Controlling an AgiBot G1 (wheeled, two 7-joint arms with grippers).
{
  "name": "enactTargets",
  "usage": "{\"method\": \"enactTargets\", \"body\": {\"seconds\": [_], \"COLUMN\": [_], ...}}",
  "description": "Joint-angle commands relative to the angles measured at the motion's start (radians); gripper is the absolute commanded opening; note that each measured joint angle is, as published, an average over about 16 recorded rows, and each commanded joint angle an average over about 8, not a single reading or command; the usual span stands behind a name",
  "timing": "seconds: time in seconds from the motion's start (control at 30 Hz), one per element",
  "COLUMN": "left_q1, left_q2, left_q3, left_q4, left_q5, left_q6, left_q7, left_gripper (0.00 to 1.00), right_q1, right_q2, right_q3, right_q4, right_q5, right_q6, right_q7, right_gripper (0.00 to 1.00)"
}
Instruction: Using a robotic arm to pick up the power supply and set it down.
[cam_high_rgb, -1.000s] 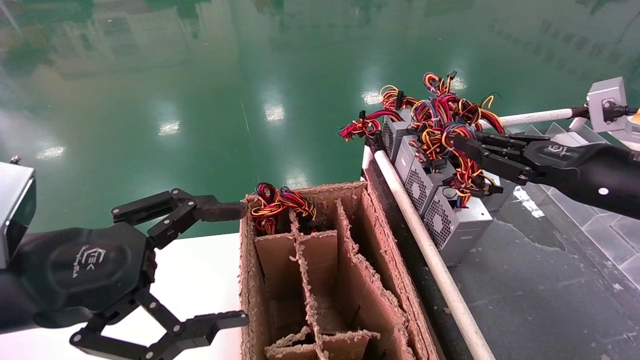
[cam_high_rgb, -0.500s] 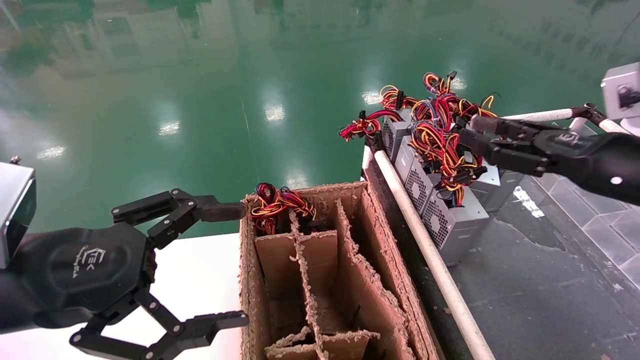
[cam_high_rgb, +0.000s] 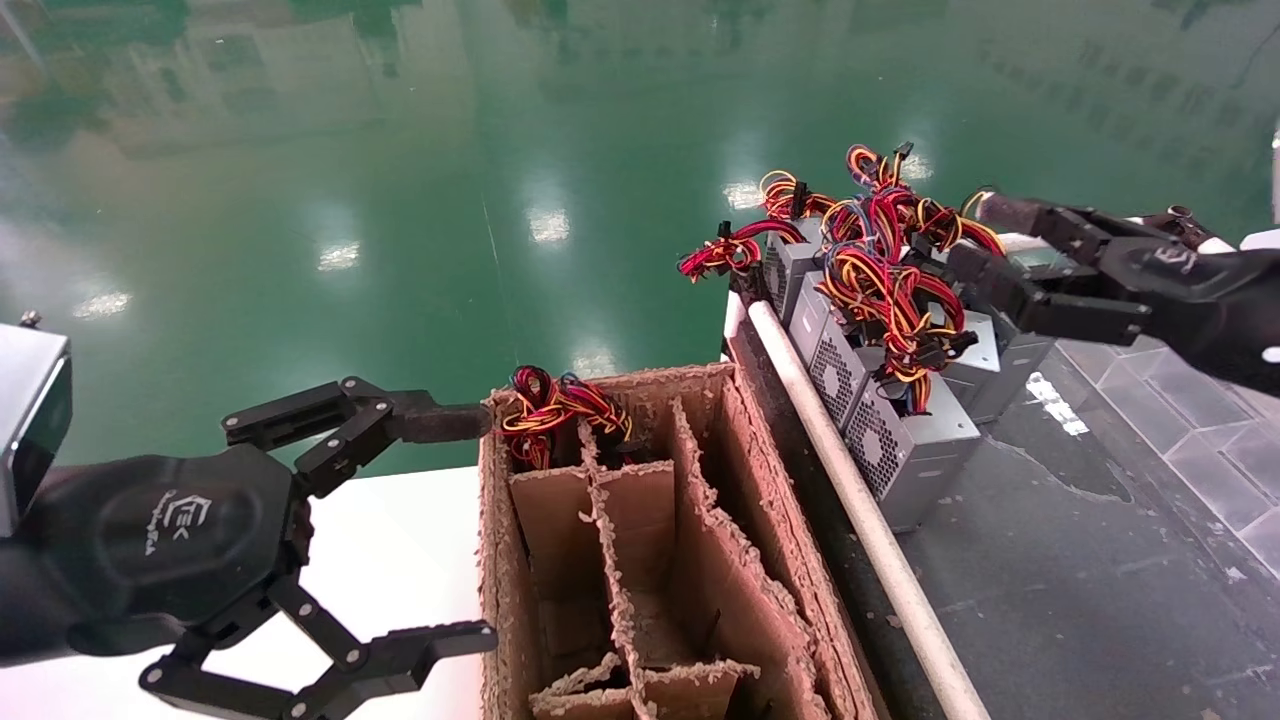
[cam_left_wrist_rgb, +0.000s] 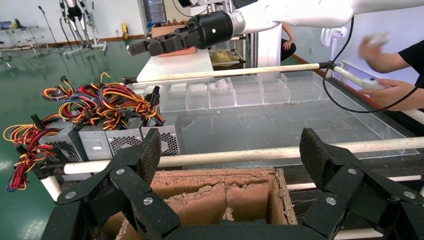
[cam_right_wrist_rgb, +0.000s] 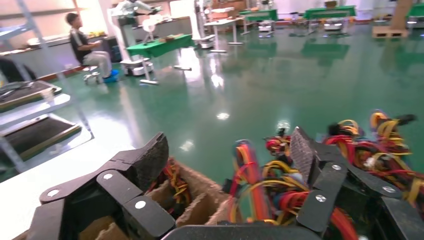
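Observation:
Several grey power supplies (cam_high_rgb: 905, 450) with honeycomb vents stand in a row on the dark bench, their red, yellow and orange wires (cam_high_rgb: 880, 275) piled on top. My right gripper (cam_high_rgb: 972, 236) hovers open just above and to the right of the wire pile, holding nothing. In the right wrist view that gripper (cam_right_wrist_rgb: 227, 155) spreads wide over the wires (cam_right_wrist_rgb: 260, 185). The left wrist view shows the same row (cam_left_wrist_rgb: 125, 141) beyond a white rail. My left gripper (cam_high_rgb: 478, 528) is parked open at the lower left, next to the cardboard box.
A worn cardboard box (cam_high_rgb: 700, 520) with dividers stands in the middle; wires (cam_high_rgb: 555, 405) stick out of its far compartment. A white rail (cam_high_rgb: 850, 500) separates it from the bench. Clear plastic bins (cam_left_wrist_rgb: 240, 92) and a person's hands (cam_left_wrist_rgb: 390, 85) are beyond the bench.
My right gripper has risen out of the wire pile and drawn back to the right; the wires shifted slightly. The left arm has not moved.

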Motion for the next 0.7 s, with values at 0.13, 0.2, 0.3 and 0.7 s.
{"method": "enactTargets", "body": {"seconds": [0.13, 0.2, 0.3, 0.7], "left_q1": [0.000, 0.000, 0.000, 0.000], "left_q2": [0.000, 0.000, 0.000, 0.000], "left_q3": [0.000, 0.000, 0.000, 0.000], "left_q4": [0.000, 0.000, 0.000, 0.000], "left_q5": [0.000, 0.000, 0.000, 0.000], "left_q6": [0.000, 0.000, 0.000, 0.000], "left_q7": [0.000, 0.000, 0.000, 0.000], "left_gripper": [1.00, 1.00, 1.00, 1.00], "right_q1": [-0.050, -0.071, -0.101, -0.222], "right_q2": [0.015, 0.020, 0.029, 0.064], "right_q3": [0.037, 0.052, 0.074, 0.163], "right_q4": [0.100, 0.141, 0.202, 0.446], "right_q5": [-0.002, -0.003, -0.005, -0.010], "right_q6": [0.006, 0.009, 0.013, 0.028], "right_q7": [0.022, 0.031, 0.044, 0.097], "right_gripper": [1.00, 1.00, 1.00, 1.00]}}
